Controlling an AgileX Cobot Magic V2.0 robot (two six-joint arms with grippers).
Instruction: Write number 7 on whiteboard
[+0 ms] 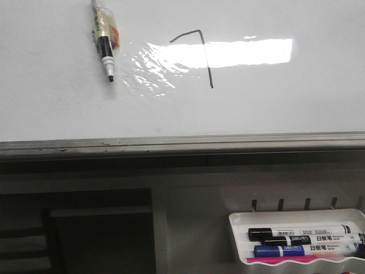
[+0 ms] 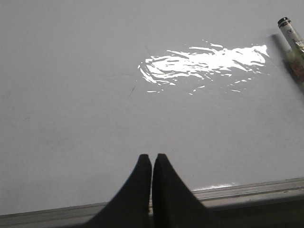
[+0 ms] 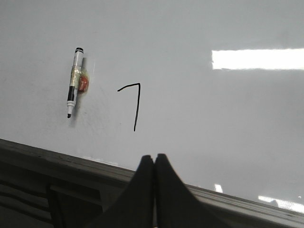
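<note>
The large glossy white whiteboard (image 1: 51, 97) with grey metal edge bears the thin black hand-drawn number 7 (image 1: 199, 54) near its centre, under a bright rectangular light reflection. A taped black-and-white marker pen (image 1: 104, 41) lies on the board to the left of the figure, apart from it. The left gripper (image 2: 152, 159) has its fingers pressed together, empty. The right gripper (image 3: 154, 159) is likewise closed, empty. A small white wavy-rimmed plastic tray (image 1: 238, 234) at near right holds further markers (image 1: 302, 242).
</note>
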